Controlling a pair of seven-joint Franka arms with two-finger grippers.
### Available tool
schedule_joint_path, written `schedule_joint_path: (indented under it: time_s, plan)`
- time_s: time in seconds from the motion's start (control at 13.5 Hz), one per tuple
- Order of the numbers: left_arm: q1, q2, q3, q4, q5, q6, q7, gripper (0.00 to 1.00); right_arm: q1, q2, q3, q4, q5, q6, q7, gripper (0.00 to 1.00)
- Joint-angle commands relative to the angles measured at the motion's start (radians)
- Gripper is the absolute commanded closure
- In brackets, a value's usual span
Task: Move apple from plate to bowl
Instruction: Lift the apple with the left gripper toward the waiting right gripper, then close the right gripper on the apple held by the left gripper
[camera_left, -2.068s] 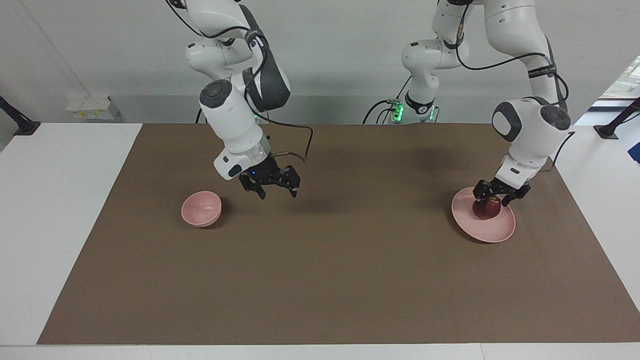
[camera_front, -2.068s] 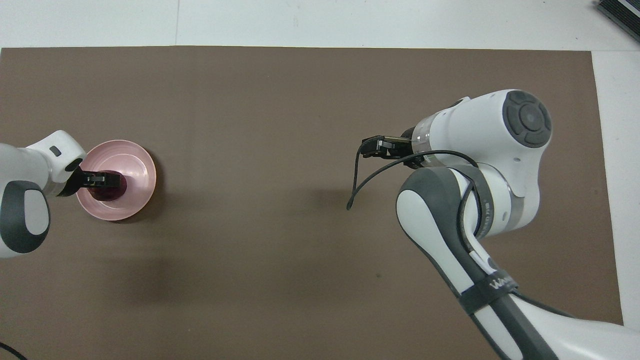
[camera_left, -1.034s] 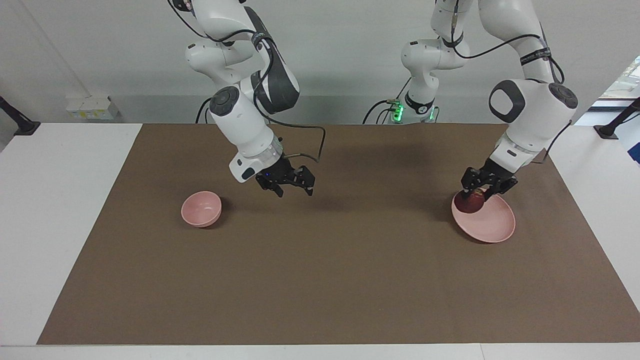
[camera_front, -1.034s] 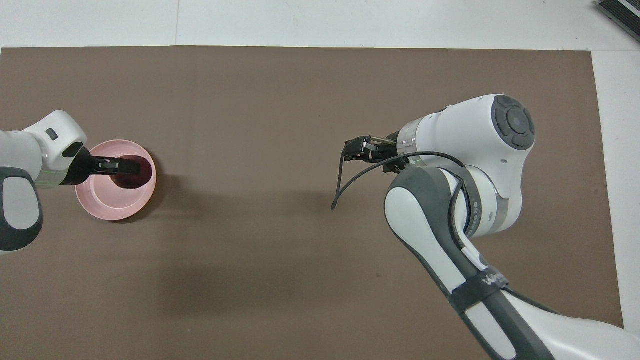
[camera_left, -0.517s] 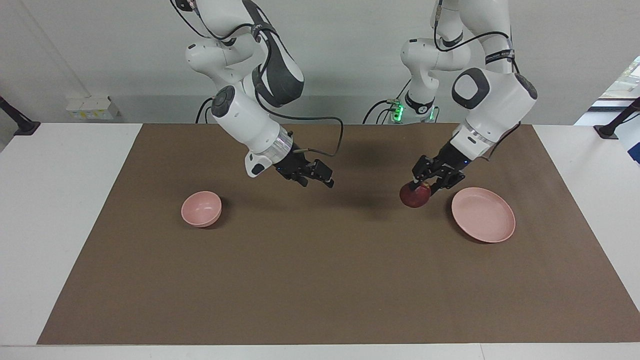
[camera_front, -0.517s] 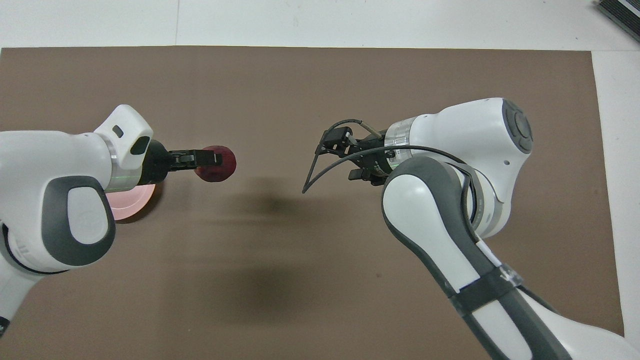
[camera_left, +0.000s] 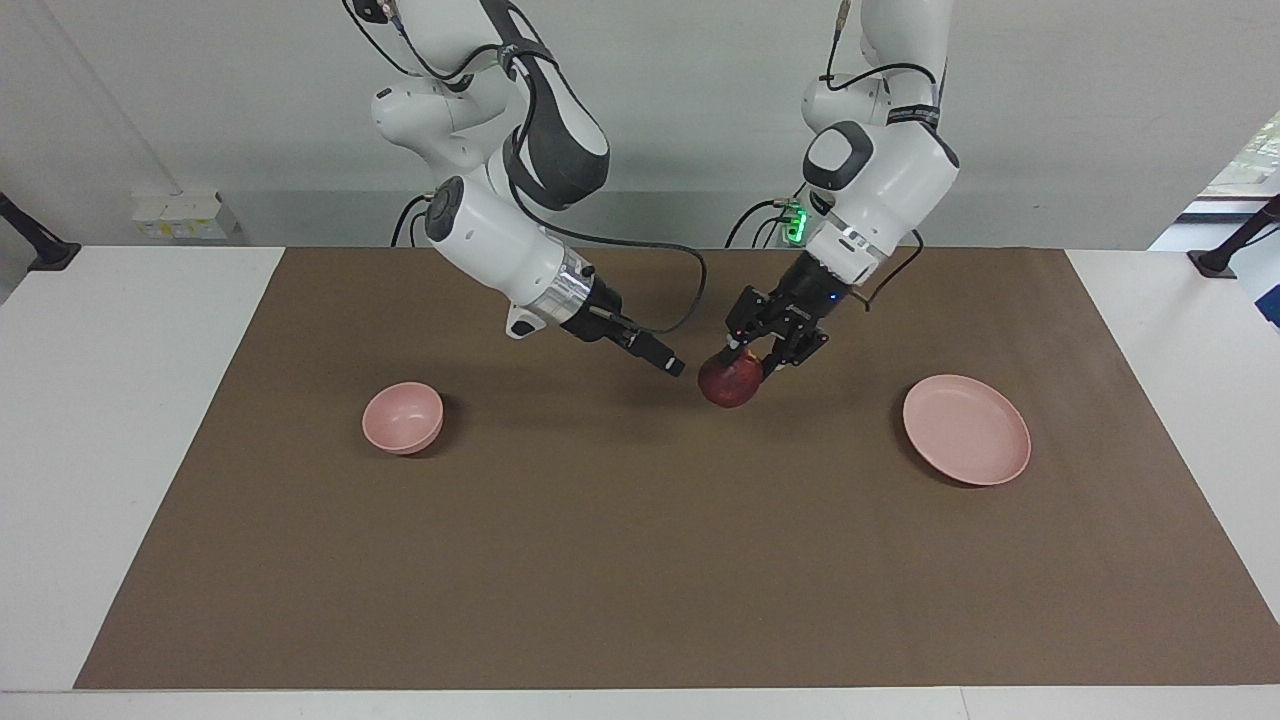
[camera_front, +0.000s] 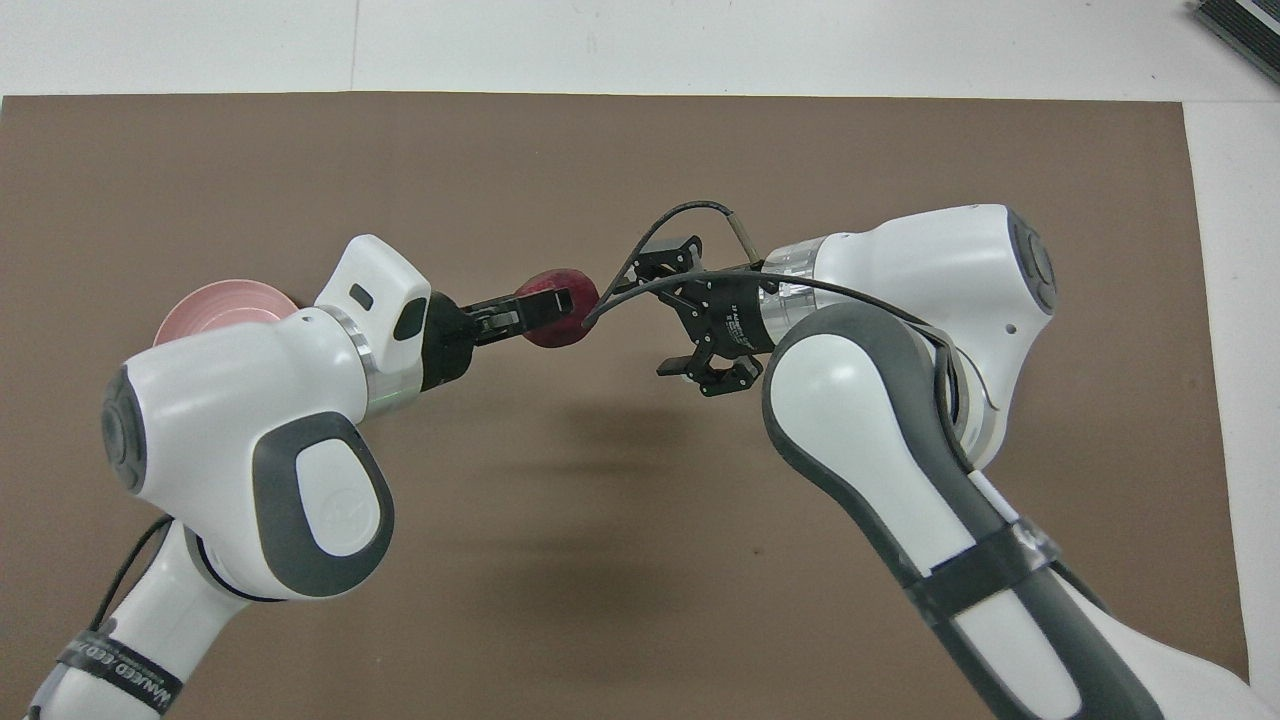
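My left gripper (camera_left: 749, 357) is shut on the dark red apple (camera_left: 728, 383) and holds it in the air over the middle of the brown mat; both also show in the overhead view, the gripper (camera_front: 535, 303) and the apple (camera_front: 560, 310). My right gripper (camera_left: 668, 362) is open and points at the apple from close beside it without touching; its spread fingers show in the overhead view (camera_front: 668, 312). The pale pink plate (camera_left: 966, 430) lies bare toward the left arm's end, partly covered in the overhead view (camera_front: 210, 305). The pink bowl (camera_left: 402, 417) stands toward the right arm's end, hidden under my right arm in the overhead view.
A brown mat (camera_left: 640, 560) covers most of the white table (camera_left: 120, 400). A black cable (camera_front: 690, 212) loops off the right wrist near the apple. Both arms lean in over the mat's middle.
My left gripper lifted the apple off the plate and carried it over the mat's middle. My right gripper moved from beside the bowl toward the apple and turned its open fingers to it.
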Motion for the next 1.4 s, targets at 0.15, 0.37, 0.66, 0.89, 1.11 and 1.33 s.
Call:
schedule_joint_path:
  time_s: [0.15,0.37,0.66,0.89,1.11,1.33]
  plan:
    - [-0.013,-0.026,-0.067,-0.029,-0.081,0.086,-0.010,1.00,-0.031,0.038,0.003,0.071,0.102,-0.018,0.026,0.00]
    - [-0.013,-0.023,-0.103,-0.029,-0.119,0.194,-0.010,1.00,-0.031,0.038,0.003,0.071,0.112,-0.014,0.026,0.00]
    - [-0.025,-0.019,-0.109,-0.029,-0.132,0.225,-0.010,1.00,-0.026,0.041,0.003,0.059,0.093,-0.014,0.026,0.00]
    - [-0.029,-0.019,-0.141,-0.026,-0.173,0.271,-0.010,1.00,-0.020,0.041,0.003,0.059,0.094,-0.017,0.024,0.17]
    - [-0.032,-0.016,-0.153,-0.026,-0.182,0.297,-0.010,1.00,-0.031,0.041,0.003,0.061,0.106,-0.037,0.023,1.00]
    - [-0.032,-0.016,-0.153,-0.026,-0.184,0.294,-0.011,1.00,-0.100,0.038,0.003,0.071,0.108,-0.132,-0.014,1.00]
